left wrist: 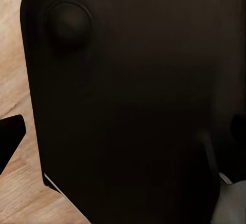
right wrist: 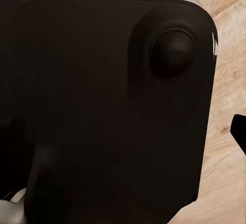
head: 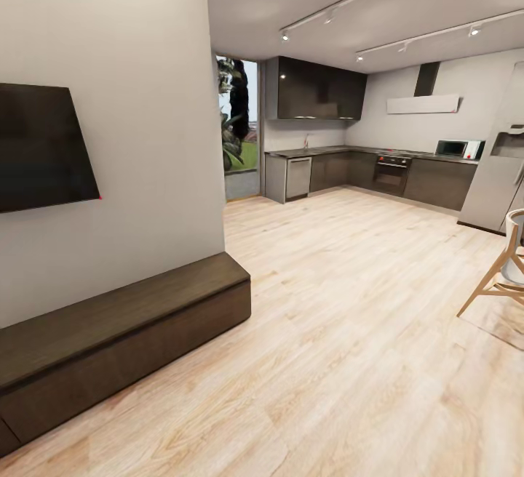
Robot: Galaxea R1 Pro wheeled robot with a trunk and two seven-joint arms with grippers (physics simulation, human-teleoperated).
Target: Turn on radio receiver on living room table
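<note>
Facing a wood floor (head: pixel 349 331), dark bench (head: pixel 116 339) under a wall screen (head: pixel 40 146), kitchen (head: pixel 349 164) beyond, chair (head: pixel 502 266) at right. Cannot tell claw state.

Bench (head: pixel 109 339) at left under wall TV (head: pixel 40 146); kitchen counter (head: pixel 364 168) far back, chair (head: pixel 502 266) right.

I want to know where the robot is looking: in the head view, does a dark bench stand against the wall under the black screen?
Yes, the long dark bench runs along the wall, below the black screen.
</note>
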